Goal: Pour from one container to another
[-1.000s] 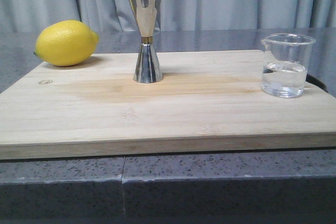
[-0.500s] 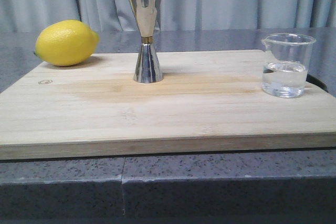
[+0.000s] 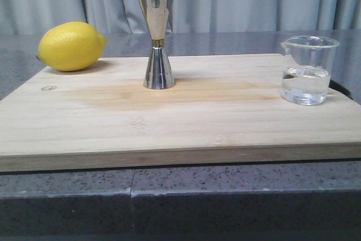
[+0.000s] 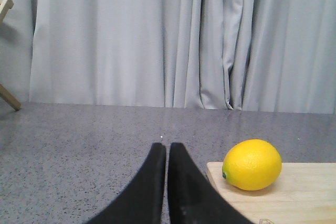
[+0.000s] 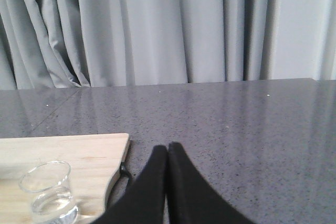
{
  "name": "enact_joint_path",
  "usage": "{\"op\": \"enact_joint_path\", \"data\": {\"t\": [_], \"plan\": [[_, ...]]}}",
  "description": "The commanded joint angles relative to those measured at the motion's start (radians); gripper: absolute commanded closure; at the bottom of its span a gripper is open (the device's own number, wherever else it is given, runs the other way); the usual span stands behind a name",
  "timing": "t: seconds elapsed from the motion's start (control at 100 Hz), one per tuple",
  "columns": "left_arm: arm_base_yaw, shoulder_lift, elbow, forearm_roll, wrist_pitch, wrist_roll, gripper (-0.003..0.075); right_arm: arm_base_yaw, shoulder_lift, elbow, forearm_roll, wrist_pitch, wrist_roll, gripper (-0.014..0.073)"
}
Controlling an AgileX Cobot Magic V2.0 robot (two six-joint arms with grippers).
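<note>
Black fingers of the left gripper [image 4: 167,153] and right gripper [image 5: 167,153] are pressed together, holding nothing, above the grey stone counter [image 3: 225,40]. On the wooden board [image 3: 180,117], the glass beaker [image 3: 307,70], partly filled with clear liquid, stands upright near the right edge, well apart from the steel jigger [image 3: 157,36] upright at the middle back. A lemon [image 3: 71,46] lies at the board's far left corner.

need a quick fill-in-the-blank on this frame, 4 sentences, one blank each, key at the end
1. The glass beaker stands on the wooden cutting board and holds a clear ____.
2. In the front view, the fruit at the board's far left corner is a yellow ____.
3. The steel jigger stands upright, with a thin ____ band at its waist.
4. The fingers of the left gripper and the right gripper are both ____, holding nothing.

Missing words: liquid; lemon; gold; shut
</note>
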Motion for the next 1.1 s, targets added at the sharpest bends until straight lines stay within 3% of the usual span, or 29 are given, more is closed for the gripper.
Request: {"op": "enact_joint_path", "data": {"t": [0.0,0.12,0.24,0.97,1.03,1.09], "plan": [[0.002,0.071,-0.1,0.005,0.005,0.002,0.0739,-0.006,0.065,-0.094,-0.05,-0.002,-0.004,0.0665],[0.002,0.149,-0.167,0.012,0.045,0.002,0.0739,-0.006,0.129,-0.154,-0.073,0.016,-0.004,0.0665],[0.002,0.179,-0.174,0.008,-0.006,0.002,0.0739,-0.006,0.15,-0.16,-0.073,-0.017,-0.004,0.0665],[0.002,0.181,-0.174,0.008,-0.021,0.002,0.0739,-0.006,0.15,-0.16,-0.073,-0.008,-0.004,0.0663],[0.002,0.181,-0.174,0.008,-0.023,0.002,0.073,-0.006,0.15,-0.16,-0.073,0.009,-0.004,0.0618],[0.002,0.181,-0.174,0.01,-0.023,0.002,0.0666,-0.006,0.15,-0.16,-0.073,0.014,-0.004,0.0524]]}}
